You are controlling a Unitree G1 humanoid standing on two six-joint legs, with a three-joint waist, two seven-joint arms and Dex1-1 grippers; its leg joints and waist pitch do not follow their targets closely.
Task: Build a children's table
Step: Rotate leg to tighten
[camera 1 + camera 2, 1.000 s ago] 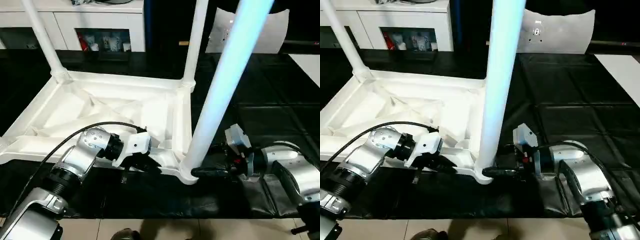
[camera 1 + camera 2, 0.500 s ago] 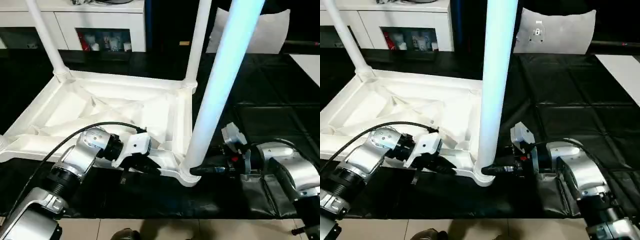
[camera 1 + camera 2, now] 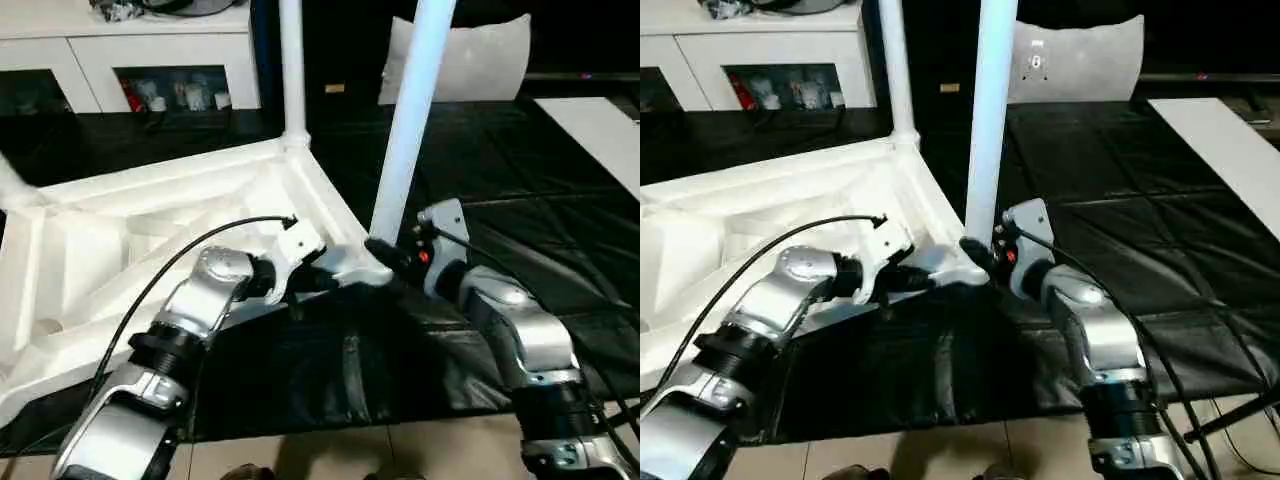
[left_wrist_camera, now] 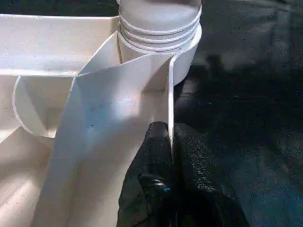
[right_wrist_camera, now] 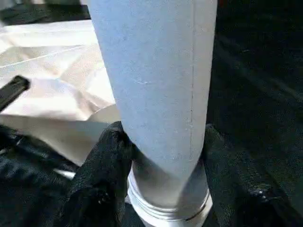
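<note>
The white plastic rectangular table top [image 3: 150, 240] lies upside down, ribbed underside up, on a black sheet [image 3: 560, 200] spread over a work table, with white cabinets [image 3: 130, 60] behind it. At its near right corner, a long white tapered round leg [image 3: 405, 130] stands upright in the round corner socket [image 4: 158, 28], its ridged collar seated at the socket's rim. A second white leg [image 3: 291, 70] rises from the far right corner, and a third stands at the far left corner. The left gripper [image 4: 170, 156], fingers pressed together, pinches the thin upright wall of the table top just beside the near right socket. The right gripper [image 5: 163, 156] clasps the base of the near leg, one black finger [image 5: 106, 156] on each side of the shaft just above the collar. Both silver forearms reach in from the sheet's near edge, meeting at that corner
</note>
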